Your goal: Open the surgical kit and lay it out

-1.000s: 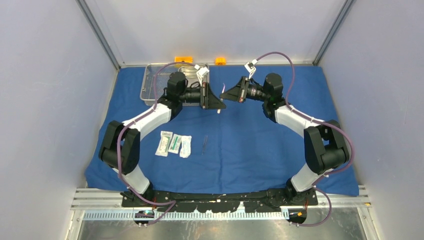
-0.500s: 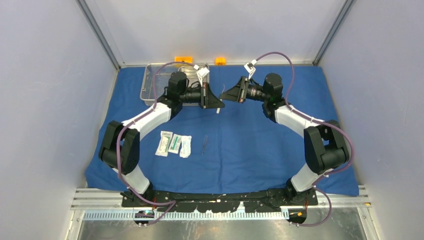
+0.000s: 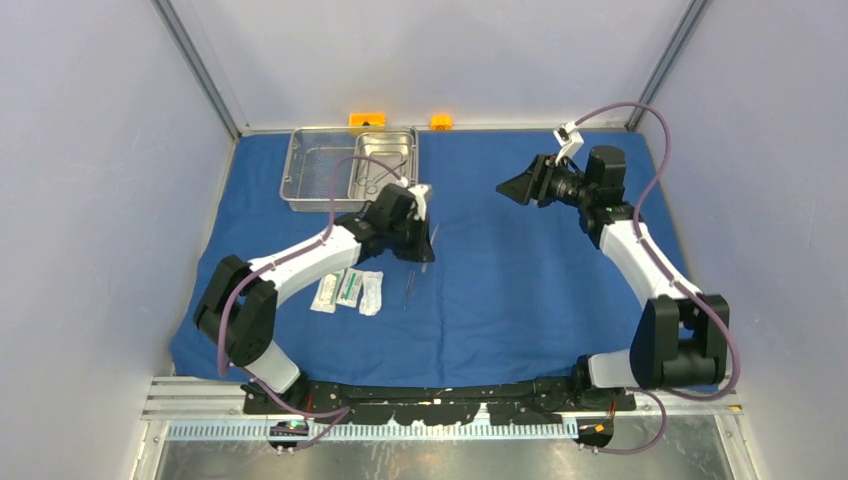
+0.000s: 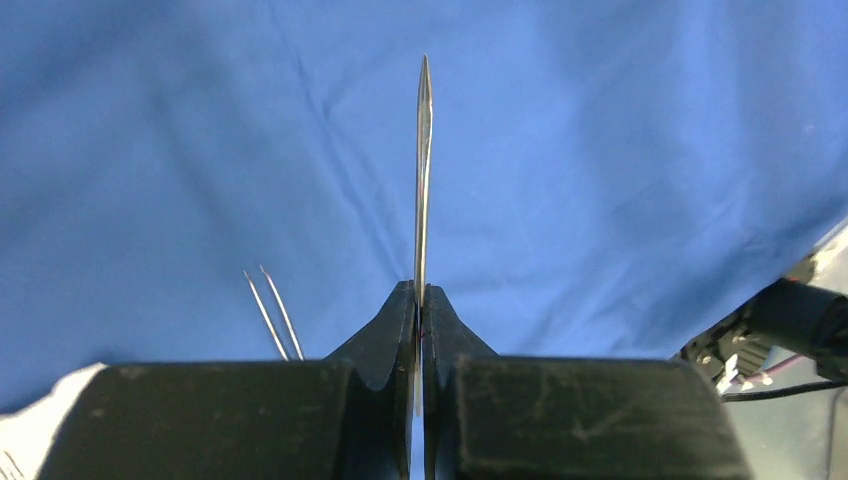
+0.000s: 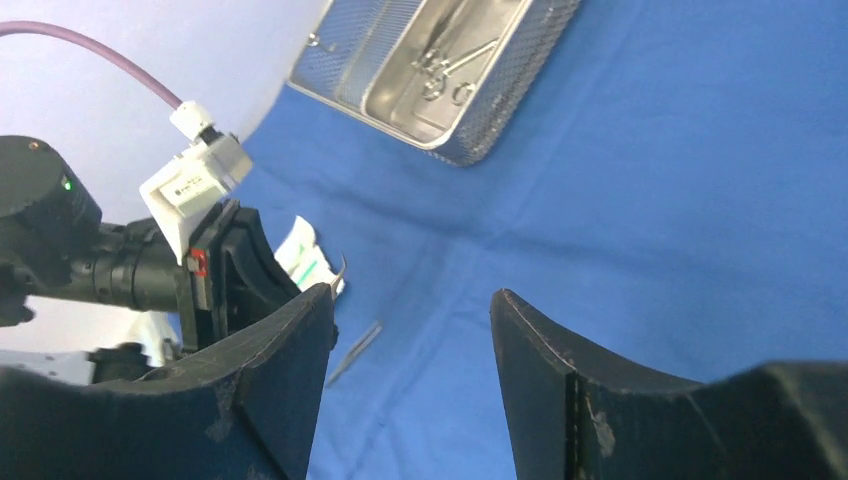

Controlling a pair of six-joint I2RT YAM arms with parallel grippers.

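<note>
- Across the tabletop the blue cloth wrap (image 3: 520, 290) lies opened flat. It is my laying-out ground, and the bare stretch beside the row already set down looks the right spot for the next piece.
- Far-left corner: steel mesh basket (image 3: 305, 170), with the smaller steel tray (image 5: 400, 100) nested in it. Ring-handled instruments (image 5: 440, 60) lie in the tray, well apart from both hands.
- Right hand (image 5: 410, 295): jaws wide, nothing between them, raised over the far-right cloth and clear of the work.
- Left hand (image 4: 420, 295): clamped tight on a thin steel instrument (image 4: 424, 170) that juts straight out past the fingertips, point leading. It shows edge-on, so I cannot tell whether it is scissors or forceps.
- Three packets (image 3: 346, 288) sit in a row on the cloth, nearer and to the left of my left hand.
- Forceps (image 3: 408, 288) lie flat just beside the packets, on the near side of my left hand and apart from it.
- Step, as I judge it: lay the held piece beside the forceps. Come down low and tip it flat so the point does not snag the cloth. Set it parallel with a gap, let go only once it rests, then lift straight off.
</note>
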